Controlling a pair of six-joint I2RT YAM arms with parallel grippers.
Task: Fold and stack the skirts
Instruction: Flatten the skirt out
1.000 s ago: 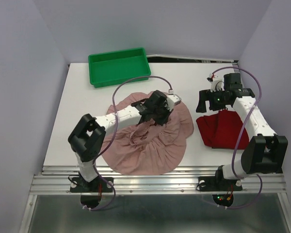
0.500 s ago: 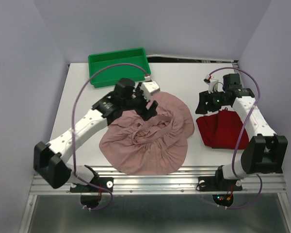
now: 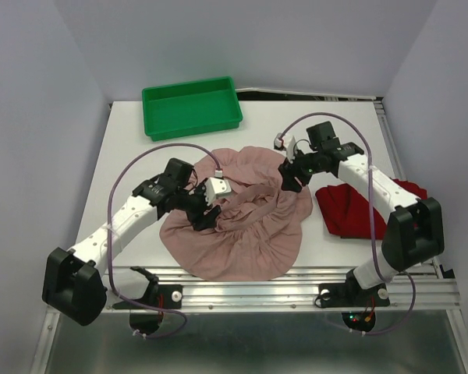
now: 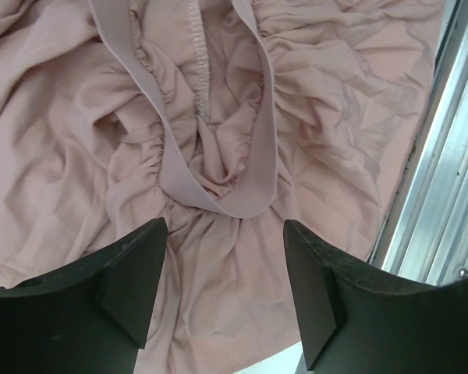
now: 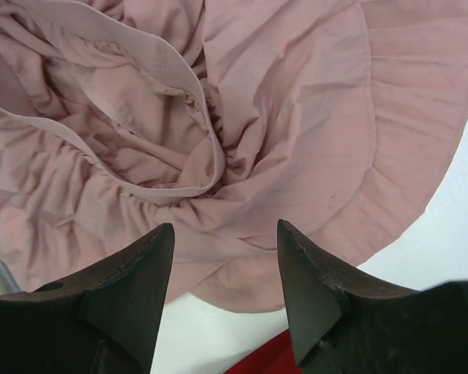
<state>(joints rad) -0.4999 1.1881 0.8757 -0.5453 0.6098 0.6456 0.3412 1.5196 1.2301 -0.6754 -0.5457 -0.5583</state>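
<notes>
Near the front edge of the white table (image 3: 125,148), the dusty pink skirt (image 3: 249,238) lies spread in a rumpled, roughly round heap. Its elastic waistband (image 4: 259,148) is looped and twisted on top of the gathers rather than lying flat. The dark red skirt (image 3: 347,210) sits crumpled just beside it on the right, and the green tray (image 3: 191,89) stands well apart at the back, just left of centre. The left gripper (image 3: 205,216) hangs over the pink skirt's left part with its jaws spread wide and nothing between them. The right gripper (image 3: 287,178) hangs over the far right side, equally parted and empty. To my eye this cloth is light and completely limp, so it should sag from any single hold and drag across the smooth tabletop instead of keeping a shape. The gathered tiers add bulk, and a fold across them will likely spring up unless pressed down. It looks in no way fragile, though thin fabric like this can slip out of a shallow pinch. The waistband seems the firmest and thickest part, so I would take it there, one gripper on each opposite side of the loop, biting deep enough to catch the elastic itself. Pulled apart from those two points, the skirt ought to flatten. The thin hem looks a poorer place to grip.
</notes>
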